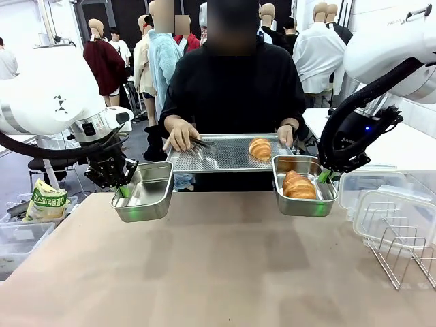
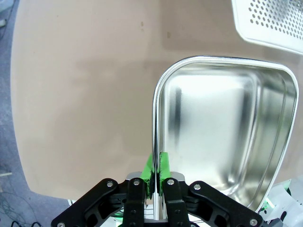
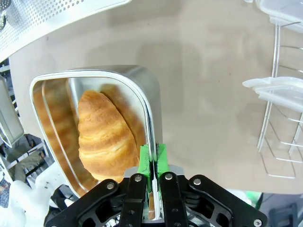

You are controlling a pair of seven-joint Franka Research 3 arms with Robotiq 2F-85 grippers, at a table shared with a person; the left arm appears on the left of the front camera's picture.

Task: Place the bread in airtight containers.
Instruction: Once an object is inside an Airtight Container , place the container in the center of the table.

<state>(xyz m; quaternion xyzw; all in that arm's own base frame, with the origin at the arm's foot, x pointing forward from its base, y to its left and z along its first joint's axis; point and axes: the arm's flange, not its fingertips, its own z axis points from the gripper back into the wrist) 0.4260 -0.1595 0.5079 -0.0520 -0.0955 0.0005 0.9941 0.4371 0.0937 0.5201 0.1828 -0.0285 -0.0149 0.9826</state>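
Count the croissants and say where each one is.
2. One croissant lies on the perforated tray in front of the person; the other croissant sits in the steel pan held by the right gripper.

pans: shiny steel | tray: perforated metal | table: matt

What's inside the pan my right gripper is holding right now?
One croissant roll lies inside the right pan, which the right gripper pinches by its rim. Nothing else shows in it; the floor beneath the roll is covered.
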